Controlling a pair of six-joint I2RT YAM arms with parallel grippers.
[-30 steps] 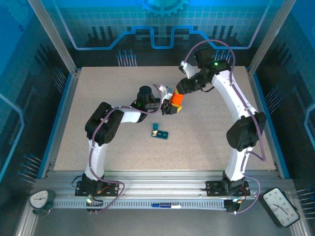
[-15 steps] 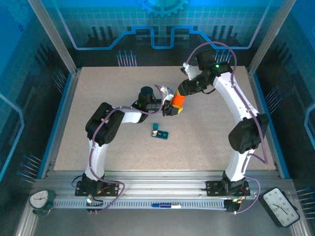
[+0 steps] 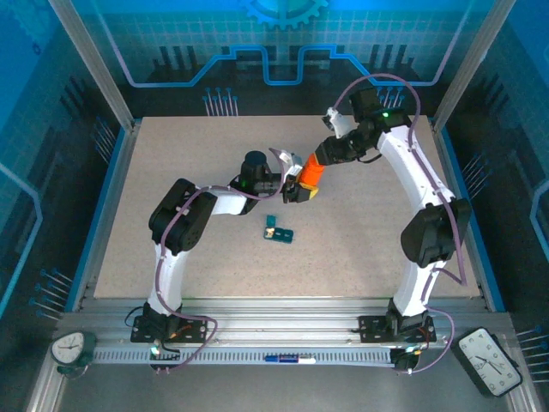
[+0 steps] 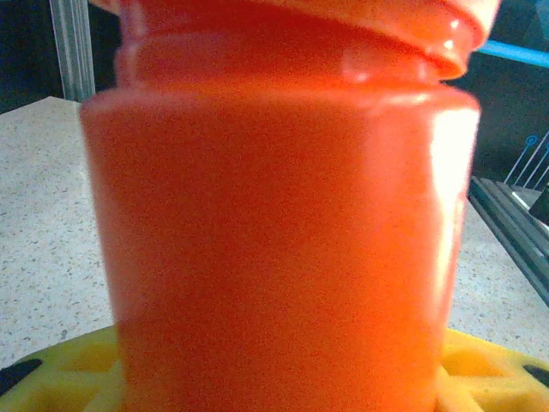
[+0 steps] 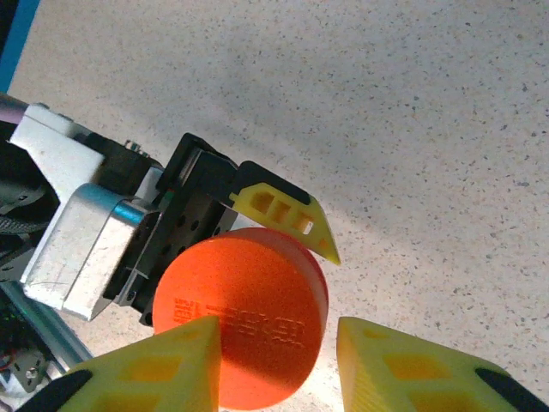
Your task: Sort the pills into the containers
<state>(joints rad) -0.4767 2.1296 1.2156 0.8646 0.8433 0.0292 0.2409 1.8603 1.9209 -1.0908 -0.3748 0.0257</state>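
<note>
From above, the left claw (image 3: 300, 189) holds the orange bottle (image 3: 309, 174) just off the middle of the surface (image 3: 171, 172). It has not shifted over the last second. The right claw (image 3: 319, 160) sat right down over the bottle's top a second ago. Now its arm has shifted only slightly to the right, and the claw hangs at the bottle's upper edge. The teal pill box (image 3: 279, 230) lies flat where it was, near the bottle on the side toward the arm bases, and nothing touches it.

In the left wrist view, the bottle (image 4: 274, 240) stands squeezed between the yellow fingers (image 4: 489, 369). The cap (image 4: 343, 21) is on and looks slightly askew.

In the right wrist view, the cap (image 5: 240, 326) is seen from above, past the right claw (image 5: 279, 369). The jaws are spread. One finger (image 5: 146, 373) overlaps the cap's edge, while the other stands apart from it with bare surface between them. The left claw's finger (image 5: 283, 219) presses the bottle from behind.

The slight shift looks like a regrip between twists. Some pills already lie in the pill box's open compartment, so sorting has begun.
</note>
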